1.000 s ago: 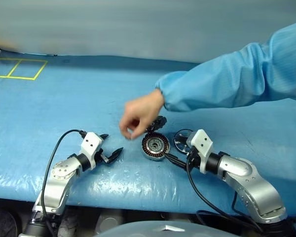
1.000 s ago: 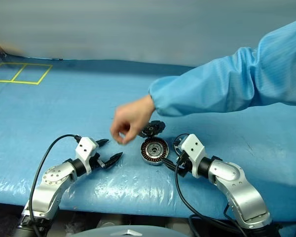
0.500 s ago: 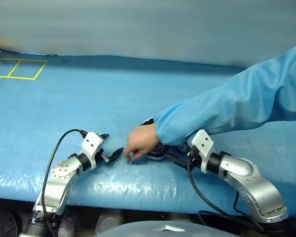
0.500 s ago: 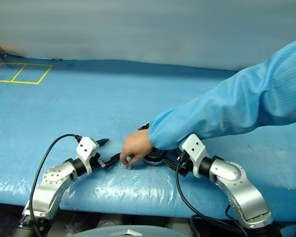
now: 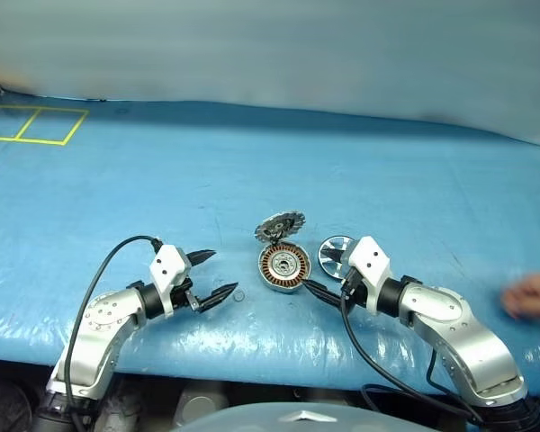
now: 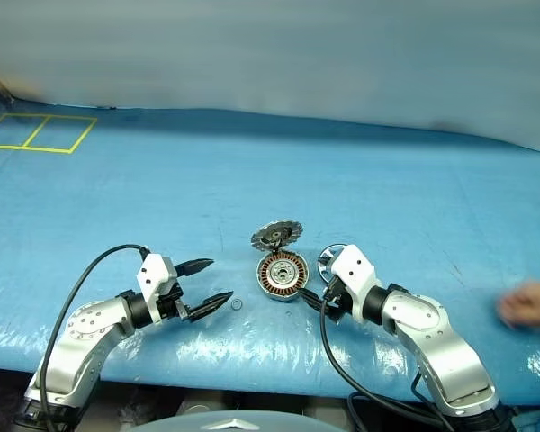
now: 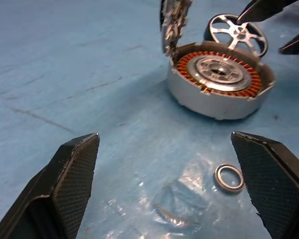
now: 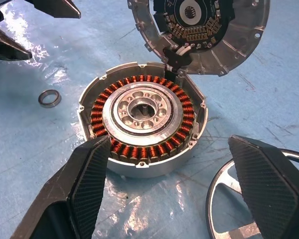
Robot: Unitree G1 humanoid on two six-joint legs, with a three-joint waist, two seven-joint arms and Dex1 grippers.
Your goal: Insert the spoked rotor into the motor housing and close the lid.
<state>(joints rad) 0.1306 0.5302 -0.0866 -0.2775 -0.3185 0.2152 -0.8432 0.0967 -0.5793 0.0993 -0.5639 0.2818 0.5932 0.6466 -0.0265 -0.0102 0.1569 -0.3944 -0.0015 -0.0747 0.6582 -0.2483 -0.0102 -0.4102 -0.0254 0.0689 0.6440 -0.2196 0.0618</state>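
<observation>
**Open motor housing between my two released tools**

My left tool [image 5: 209, 276] hovers low over the blue plastic-covered tabletop [image 5: 252, 162], its two black fingers spread wide and grasping nothing. Just ahead of its lower fingertip a small silver metal ring [image 7: 228, 178] lies flat on the tabletop, close to the finger but apart from it. Farther along the line my left tool points, the round shallow silver metal motor housing [image 8: 142, 124] sits on the tabletop with its copper-brown ring of windings and metallic centre facing up.

The round silver lid [image 8: 199, 30] is hinged to the housing on the side away from both tools. It stands swung open and nearly upright, its inner face with dark-and-light segments turned towards my right tool.

My right tool [image 5: 322, 281] also has its black fingers spread and grasps nothing. The housing lies just in front of it, near one finger. The small flat silver spoked rotor [image 7: 236, 34] lies on the tabletop just beside the housing, close to my right tool's other finger.

A person's hand [image 5: 531, 297] moves over the tabletop well off to the outer side of my right arm.
</observation>
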